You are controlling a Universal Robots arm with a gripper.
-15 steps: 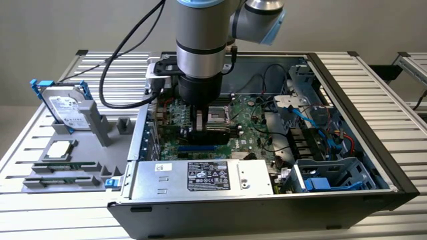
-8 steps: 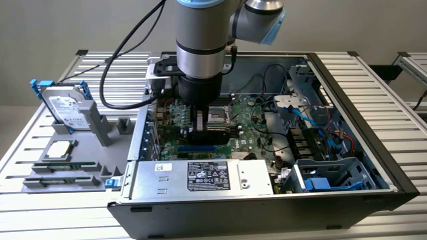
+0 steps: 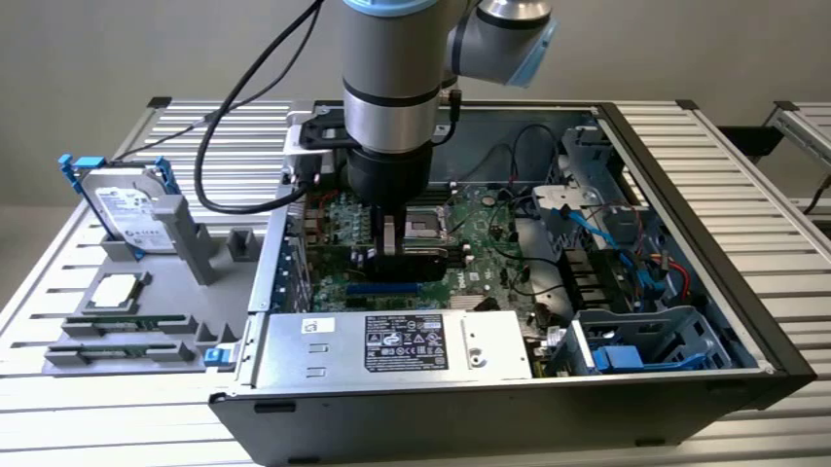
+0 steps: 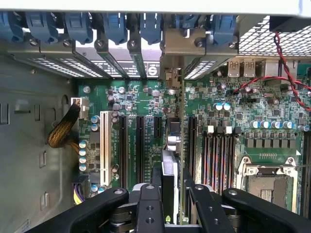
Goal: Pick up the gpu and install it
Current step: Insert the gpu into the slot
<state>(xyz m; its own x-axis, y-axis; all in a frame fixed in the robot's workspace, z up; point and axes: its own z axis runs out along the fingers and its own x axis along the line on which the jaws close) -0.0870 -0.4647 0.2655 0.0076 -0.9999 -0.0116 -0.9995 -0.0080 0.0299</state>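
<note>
The gpu is a thin card with a black face, held upright low over the green motherboard inside the open computer case. My gripper reaches straight down into the case and is shut on the card. In the wrist view the gpu is seen edge-on between my black fingers, running toward the rear slot openings, with its silvery bracket end at the back wall. It lines up with the gap between the black expansion slots; whether it is seated I cannot tell.
A grey rack beside the case holds a hard drive with blue rails, a processor and memory sticks. Inside the case are the power supply, drive cage, cables and CPU socket. Blue slot latches line the rear.
</note>
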